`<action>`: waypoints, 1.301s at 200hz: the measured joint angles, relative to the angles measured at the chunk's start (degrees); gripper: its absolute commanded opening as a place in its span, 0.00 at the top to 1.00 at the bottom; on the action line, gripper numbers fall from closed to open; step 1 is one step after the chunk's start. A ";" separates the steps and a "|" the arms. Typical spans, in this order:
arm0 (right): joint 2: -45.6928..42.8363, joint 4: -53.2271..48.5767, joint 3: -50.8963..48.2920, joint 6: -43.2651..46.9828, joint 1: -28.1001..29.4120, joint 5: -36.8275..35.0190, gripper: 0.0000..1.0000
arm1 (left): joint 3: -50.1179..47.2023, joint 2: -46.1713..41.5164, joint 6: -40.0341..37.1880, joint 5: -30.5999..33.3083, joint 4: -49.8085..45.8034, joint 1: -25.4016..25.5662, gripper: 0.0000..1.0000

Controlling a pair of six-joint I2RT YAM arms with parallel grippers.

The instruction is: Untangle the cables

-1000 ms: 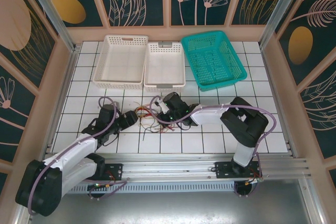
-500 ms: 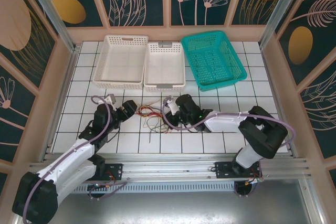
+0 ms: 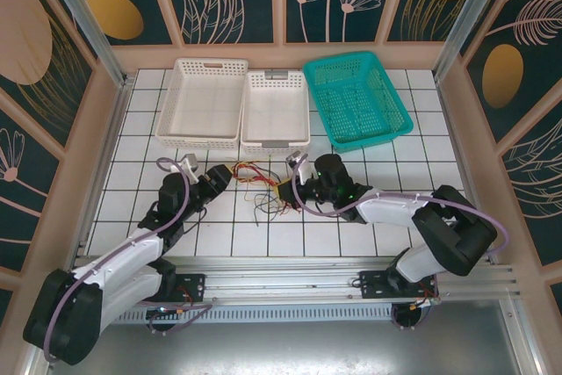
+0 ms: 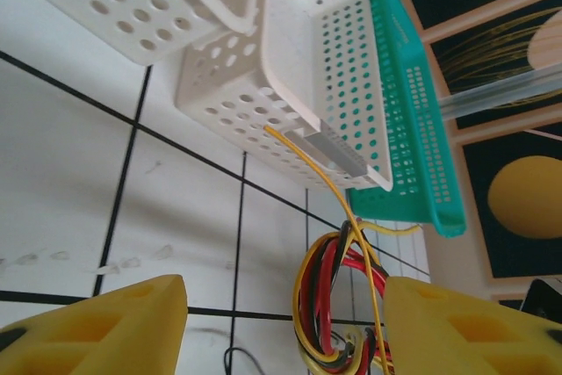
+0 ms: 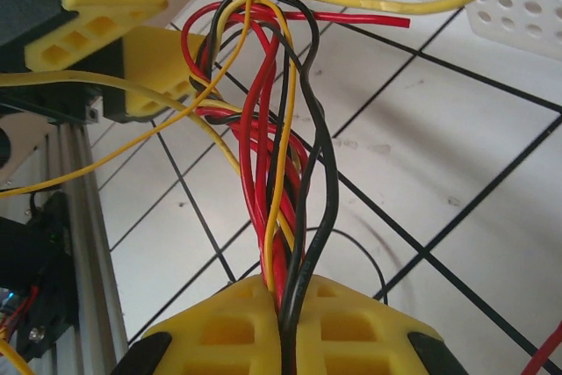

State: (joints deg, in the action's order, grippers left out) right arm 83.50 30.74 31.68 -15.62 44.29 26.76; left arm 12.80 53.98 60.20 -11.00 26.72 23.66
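White tiled tabletop point(image 3: 140, 142) bears the thin red, yellow and black cables point(image 3: 255, 170), strung mid-table; right gripper point(image 5: 283, 309) clamps the bundle — left gripper point(image 4: 285, 327) gapes around it; pulling apart hard could tighten the knot.

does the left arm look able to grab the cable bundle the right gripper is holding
Probably yes: the cables loop up between the left gripper's open jaws, with nothing blocking them.

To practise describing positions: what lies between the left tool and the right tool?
The cables, a red, yellow and black bundle, run from the left tool to the right tool, which grips them; the top external view shows this.
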 measured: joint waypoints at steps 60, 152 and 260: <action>0.00 2.23 0.00 -1.79 -0.39 2.71 1.00 | -0.48 2.23 1.07 -3.74 7.28 2.32 0.58; 0.00 4.00 -0.11 -4.28 -1.25 5.81 1.00 | -0.66 5.55 1.36 -5.29 10.78 3.37 0.85; -1.57 0.61 -0.13 -3.58 -1.29 4.70 0.59 | 1.20 3.85 -2.21 -4.61 5.44 3.78 1.00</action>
State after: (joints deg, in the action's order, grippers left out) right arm 81.93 31.35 31.55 -19.20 43.00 31.46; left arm 14.00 57.82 58.00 -15.62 32.16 27.44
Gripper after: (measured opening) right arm 0.291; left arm 0.046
